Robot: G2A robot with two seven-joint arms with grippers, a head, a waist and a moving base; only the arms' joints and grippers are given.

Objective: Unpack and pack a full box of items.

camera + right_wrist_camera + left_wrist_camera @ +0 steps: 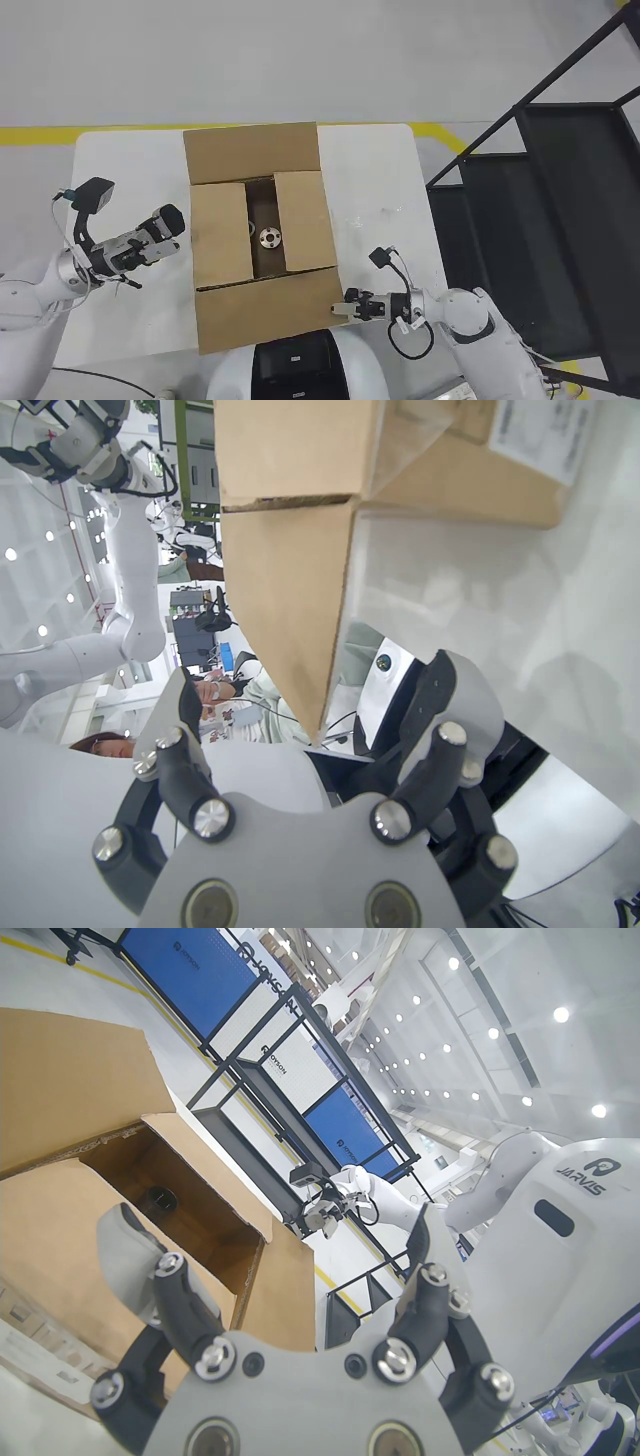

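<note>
Your brown cardboard box [250, 155] stands in the middle of the white counter [370, 180] with its near and far flaps folded outward and its two side flaps leaning in over the opening. It lies between your two arms.

The left pincer [172, 225] hangs just beside the box's left flap, apart from it. In the left wrist view this pincer [275, 1223] is spread wide, has nothing in it, and points across the flap toward the opening.

The right pincer [340, 307] sits at the right corner of the flap nearest the robot. In the right wrist view that pincer [312, 675] is also spread wide, and the pointed corner of the box [285, 575] flap reaches down into the gap between its fingers [440, 680]. You cannot tell from this view whether either finger touches the cardboard, and nothing is gripped.

From above you look straight into the box and see a round silver metal disc with a dark centre [269, 237] lying on the bottom. The left wrist view looks in at a slant and gives you a dark ribbed cylinder [161, 1198] low against the inner wall, with the right pincer [322, 1218] farther off past the box [75, 1053]. The right wrist view gives you the upper side of the flap and the counter [450, 565] beside it.
</note>
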